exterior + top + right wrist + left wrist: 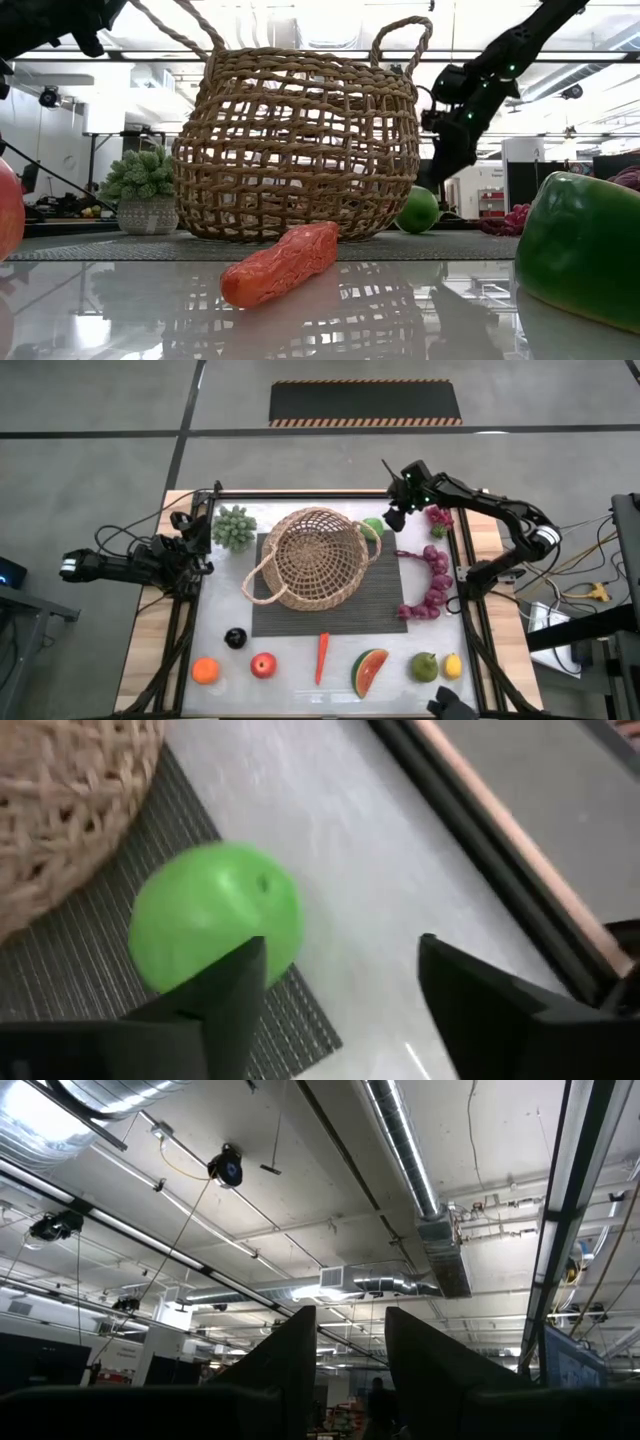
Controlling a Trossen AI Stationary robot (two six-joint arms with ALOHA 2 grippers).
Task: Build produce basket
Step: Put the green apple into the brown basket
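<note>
The tan wicker basket [315,555] stands on a dark ribbed mat [385,610] at mid-table; it also shows in the low view [300,140]. A green apple [373,526] rests on the mat's far right corner, beside the basket. My right gripper [394,517] is open just above and to the right of the apple [215,915], its fingers [230,995] clear of it. My left gripper [205,542] waits open at the table's left edge, pointing up at the ceiling [350,1370]. The other produce lies along the near edge and the right side.
Along the near edge lie an orange [205,671], a dark plum [235,638], a red apple [263,665], a carrot [321,657], a watermelon slice [369,671], a pear [424,666] and a lemon [452,665]. A string of purple-red onions lies at the right. A green potted plant [233,525] stands far left.
</note>
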